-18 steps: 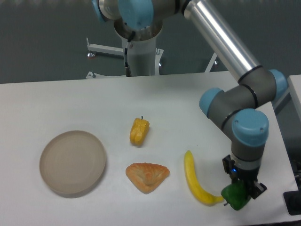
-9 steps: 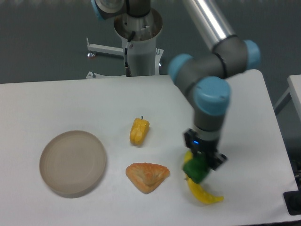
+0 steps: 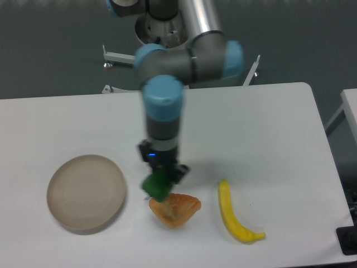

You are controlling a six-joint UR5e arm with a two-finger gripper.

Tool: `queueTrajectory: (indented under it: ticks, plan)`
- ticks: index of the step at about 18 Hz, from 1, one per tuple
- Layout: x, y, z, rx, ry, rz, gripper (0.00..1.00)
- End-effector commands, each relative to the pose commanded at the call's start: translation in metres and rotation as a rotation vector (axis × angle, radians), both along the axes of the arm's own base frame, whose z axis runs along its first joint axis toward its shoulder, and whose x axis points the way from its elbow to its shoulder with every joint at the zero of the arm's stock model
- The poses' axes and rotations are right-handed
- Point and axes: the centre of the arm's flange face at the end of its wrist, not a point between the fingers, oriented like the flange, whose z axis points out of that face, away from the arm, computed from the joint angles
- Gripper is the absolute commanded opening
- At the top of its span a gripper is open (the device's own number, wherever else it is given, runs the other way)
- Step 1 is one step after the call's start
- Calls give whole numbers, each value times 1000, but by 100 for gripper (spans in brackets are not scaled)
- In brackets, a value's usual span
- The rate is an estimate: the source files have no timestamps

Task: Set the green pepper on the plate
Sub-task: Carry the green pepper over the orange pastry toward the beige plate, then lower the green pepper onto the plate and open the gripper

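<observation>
The green pepper is held in my gripper, which is shut on it and carries it above the table, just over the left edge of an orange wedge. The beige plate lies at the left of the table, a short way to the left of the pepper, with nothing on it. The arm comes down from the top centre and hides the yellow pepper that lay behind it.
An orange toy wedge lies right under and to the right of the gripper. A yellow banana lies at the right front. The arm's base stands behind the table's far edge.
My gripper has carried the green pepper leftward, from the front right corner past the banana to above the orange wedge, nearer the plate. The yellow pepper is now hidden behind the arm.
</observation>
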Motion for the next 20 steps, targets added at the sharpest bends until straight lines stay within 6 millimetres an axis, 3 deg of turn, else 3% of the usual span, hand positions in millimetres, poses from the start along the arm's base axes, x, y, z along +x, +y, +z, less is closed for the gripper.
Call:
queueTrajectory:
  ticks: [7, 10, 20]
  plan:
    - [66, 13, -39, 4, -54, 125, 33]
    - [82, 14, -42, -2, -62, 141, 33]
    - [98, 13, -63, -39, -70, 142, 38]
